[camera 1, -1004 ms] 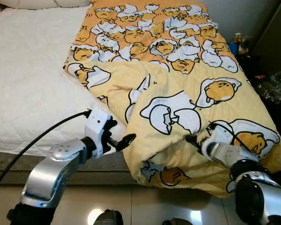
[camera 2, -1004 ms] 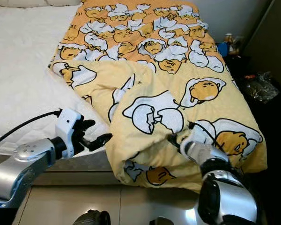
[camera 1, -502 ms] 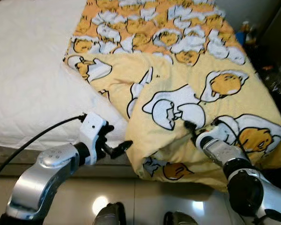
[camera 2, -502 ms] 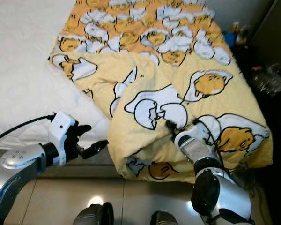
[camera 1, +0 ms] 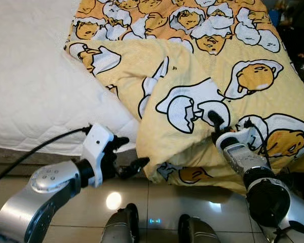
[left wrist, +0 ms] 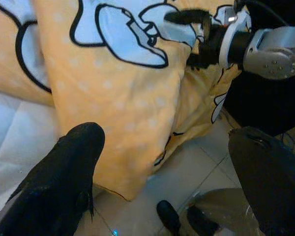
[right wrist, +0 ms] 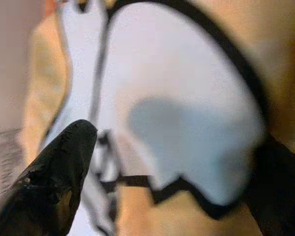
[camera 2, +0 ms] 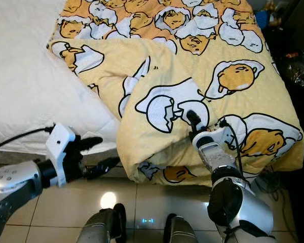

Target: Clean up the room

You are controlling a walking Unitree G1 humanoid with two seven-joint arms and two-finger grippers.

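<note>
The blanket (camera 1: 213, 76) is just under the right gripper (camera 2: 192, 119), fingers apart; the left gripper (camera 1: 129, 159), at eight o'clock, is held apart. Fabric could be missed, or dragged off the bed (camera 1: 35, 91).

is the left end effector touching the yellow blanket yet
Apart. The left wrist view shows the left end effector open, with floor visible between its fingers and the blanket corner ahead.

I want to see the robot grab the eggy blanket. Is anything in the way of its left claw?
Nothing visible is. The left gripper, fingers open, hangs just off the bed's foot, with bare air between it and the hanging corner of the yellow blanket. The right gripper is just above the blanket.
</note>
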